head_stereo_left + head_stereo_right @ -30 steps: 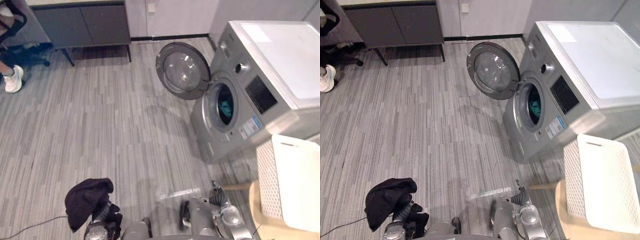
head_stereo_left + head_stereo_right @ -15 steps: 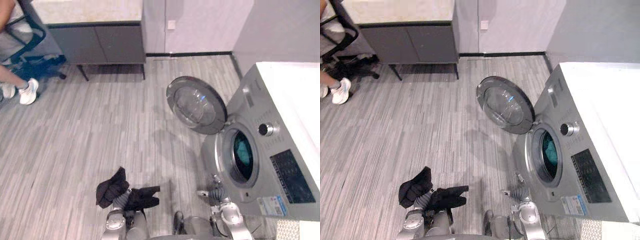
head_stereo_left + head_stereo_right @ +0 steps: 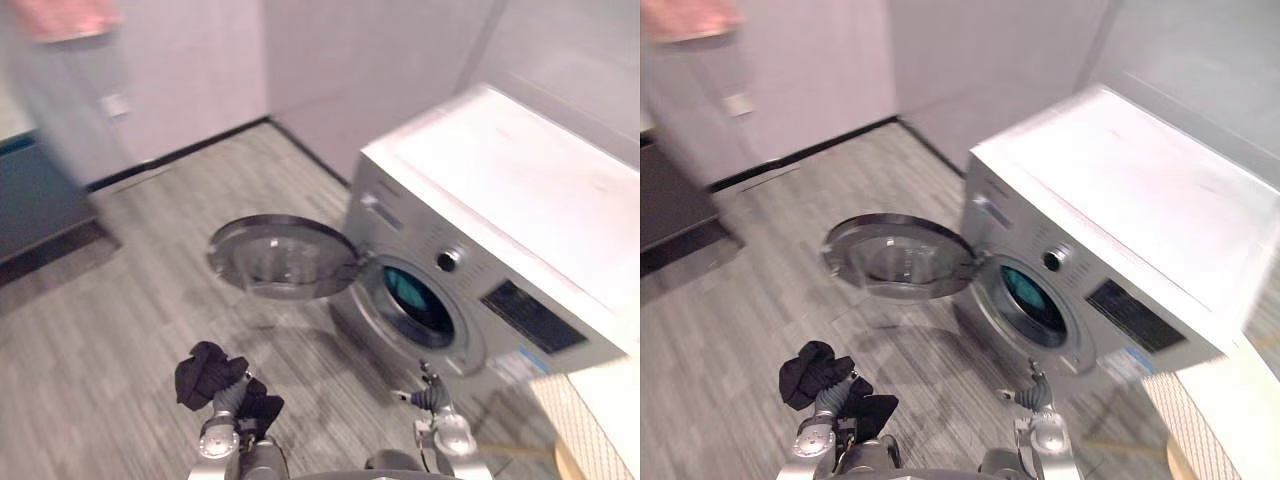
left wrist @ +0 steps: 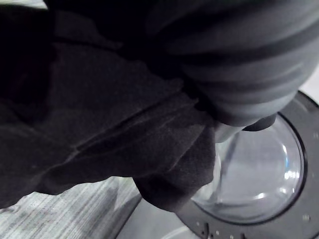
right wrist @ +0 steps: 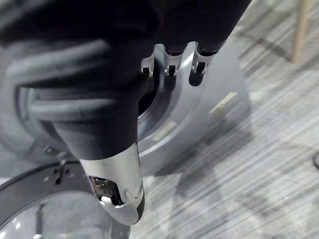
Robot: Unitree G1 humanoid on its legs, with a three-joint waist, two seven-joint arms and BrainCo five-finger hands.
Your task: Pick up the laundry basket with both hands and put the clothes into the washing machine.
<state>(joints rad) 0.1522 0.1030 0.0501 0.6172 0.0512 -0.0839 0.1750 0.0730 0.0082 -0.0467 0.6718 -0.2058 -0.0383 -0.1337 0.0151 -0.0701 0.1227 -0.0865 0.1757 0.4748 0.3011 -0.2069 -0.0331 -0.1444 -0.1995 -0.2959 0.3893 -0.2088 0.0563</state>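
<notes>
Nearest the robot, its left hand (image 3: 228, 392) is raised at the lower left of the head views with a dark garment (image 3: 205, 368) bunched over it. The cloth lies off the floor and drapes down past the wrist cover. In the left wrist view the same dark cloth covers the fingers, so it cannot be told whether they are curled round it or straight. Past the folds, that view shows the glass of the washing machine's door (image 4: 259, 169).

The right hand (image 3: 429, 398) is at the lower middle, close in front of the washing machine (image 3: 500, 210). It holds nothing. In its own wrist view the fingers (image 5: 169, 69) hang loose in a row and the thumb (image 5: 118, 189) sticks out apart from them, with the machine's grey front beyond.

At the lower right corner stands the white laundry basket (image 3: 598, 420), with a meshed wall, just beside the machine and well apart from both hands. What lies inside it cannot be made out.

The washing machine is a silver-grey front loader with a pale flat top, a round knob (image 3: 447, 260) and a dark panel (image 3: 530, 315) on its face. Its round door is swung wide open toward the robot's left. Something teal (image 3: 405, 288) shows inside the drum opening.

The floor (image 3: 120, 330) is of grey striped planks. Farther off at the left stands a dark cabinet (image 3: 35, 195), and a pale wall behind it carries a small white plate (image 3: 115, 104).
</notes>
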